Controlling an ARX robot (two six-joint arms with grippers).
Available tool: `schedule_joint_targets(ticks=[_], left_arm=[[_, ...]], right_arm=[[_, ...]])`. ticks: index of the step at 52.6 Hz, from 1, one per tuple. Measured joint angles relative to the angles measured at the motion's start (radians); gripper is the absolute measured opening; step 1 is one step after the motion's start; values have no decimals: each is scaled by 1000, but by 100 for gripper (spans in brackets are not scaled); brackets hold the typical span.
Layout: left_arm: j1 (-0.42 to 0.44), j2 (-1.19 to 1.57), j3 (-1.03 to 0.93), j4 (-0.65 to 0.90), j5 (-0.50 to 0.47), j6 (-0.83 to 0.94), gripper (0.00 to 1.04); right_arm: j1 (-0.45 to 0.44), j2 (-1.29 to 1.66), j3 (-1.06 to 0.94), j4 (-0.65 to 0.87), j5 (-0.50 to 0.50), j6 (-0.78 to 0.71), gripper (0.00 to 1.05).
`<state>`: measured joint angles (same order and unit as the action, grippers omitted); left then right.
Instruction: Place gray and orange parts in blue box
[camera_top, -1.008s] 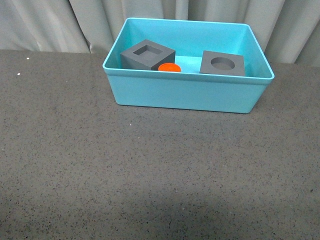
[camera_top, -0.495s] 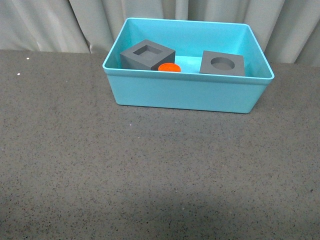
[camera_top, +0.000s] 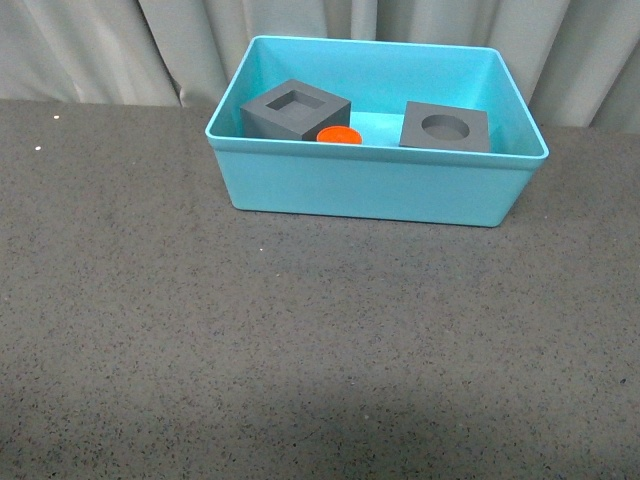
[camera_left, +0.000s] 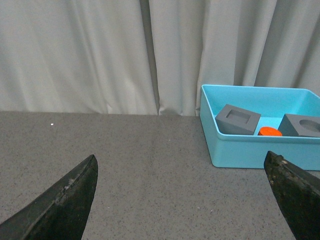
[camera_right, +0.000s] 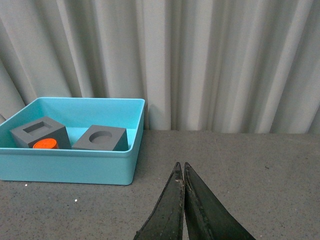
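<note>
You see both matte gray cubes (camera_top: 295, 109) (camera_top: 445, 126) and the small orange cylinder (camera_top: 339, 135) inside the turquoise plastic box (camera_top: 375, 185), nothing left; left end effector (camera_left: 185, 200) spread apart, right end effector (camera_right: 183, 200) pressed together.

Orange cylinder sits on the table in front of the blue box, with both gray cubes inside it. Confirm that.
Not quite. The orange cylinder is inside the blue box, beside the gray cube with the square recess; the front view shows it behind the box's near wall. The gray cube with the round recess is inside too, as you said.
</note>
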<state>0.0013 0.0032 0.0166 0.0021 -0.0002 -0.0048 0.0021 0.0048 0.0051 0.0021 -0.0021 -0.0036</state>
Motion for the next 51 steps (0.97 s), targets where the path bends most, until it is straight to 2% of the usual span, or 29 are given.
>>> schedule_joint_targets(ticks=[5, 8, 14, 23, 30, 51], left_arm=[[0, 0, 0, 0, 0, 0, 98], [0, 0, 0, 0, 0, 0, 98], [0, 0, 0, 0, 0, 0, 98], [0, 0, 0, 0, 0, 0, 98], [0, 0, 0, 0, 0, 0, 98], [0, 0, 0, 0, 0, 0, 98]], right_arm=[[0, 0, 0, 0, 0, -1, 1], [0, 0, 0, 0, 0, 0, 8], [0, -1, 0, 0, 0, 0, 35], [0, -1, 0, 0, 0, 0, 64], [0, -1, 0, 0, 0, 0, 96], [0, -1, 0, 0, 0, 0, 95]])
